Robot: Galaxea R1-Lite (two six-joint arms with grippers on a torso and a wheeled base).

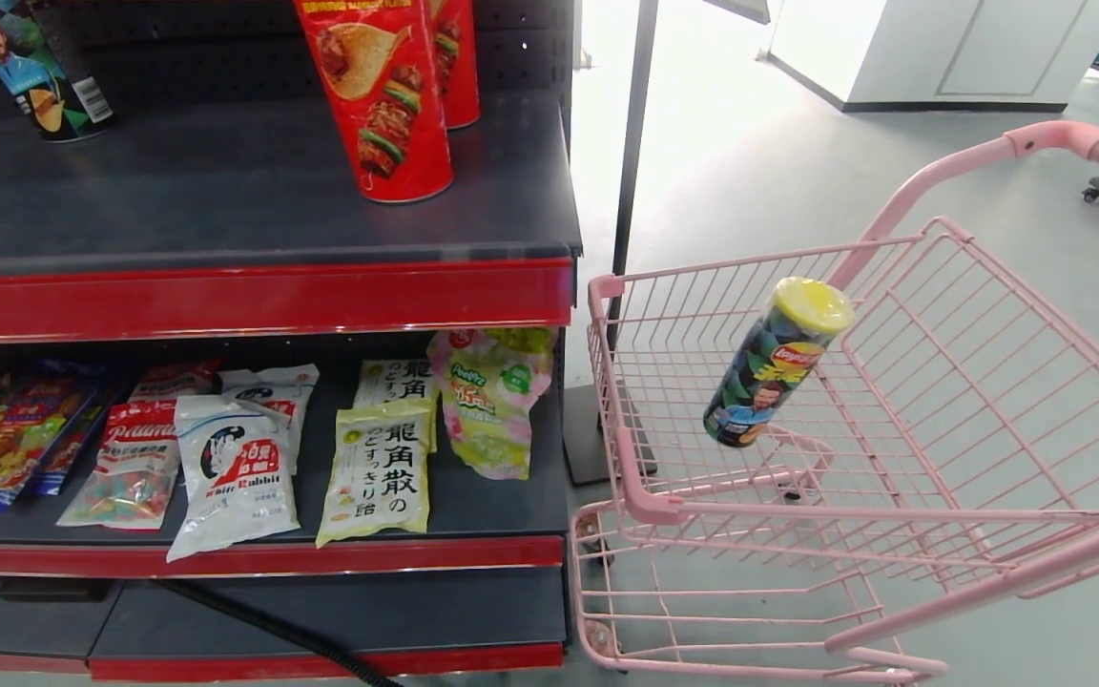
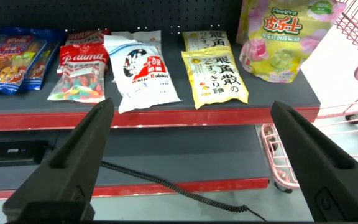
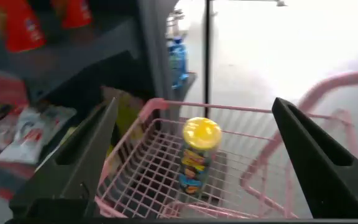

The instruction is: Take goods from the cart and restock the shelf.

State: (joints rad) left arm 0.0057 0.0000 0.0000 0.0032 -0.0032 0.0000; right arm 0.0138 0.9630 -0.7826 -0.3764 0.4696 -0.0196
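Observation:
A chip can with a yellow lid (image 1: 777, 363) leans tilted inside the pink wire cart (image 1: 893, 534), near its left wall. In the right wrist view the same can (image 3: 197, 155) sits well beyond my right gripper (image 3: 194, 180), whose fingers (image 3: 73, 168) are spread wide open with nothing between them. My left gripper (image 2: 191, 168) is open too, low in front of the shelf's middle tier, facing the snack bags (image 2: 142, 71). Two red chip cans (image 1: 387, 95) and a dark can (image 1: 44, 76) stand on the top shelf (image 1: 225, 200).
Several snack bags (image 1: 378, 468) lie on the middle tier. A black cable (image 1: 263, 625) runs across the bottom tier. A black pole (image 1: 631, 143) stands between shelf and cart. Open grey floor lies behind the cart; a white counter (image 1: 941, 48) stands at the back right.

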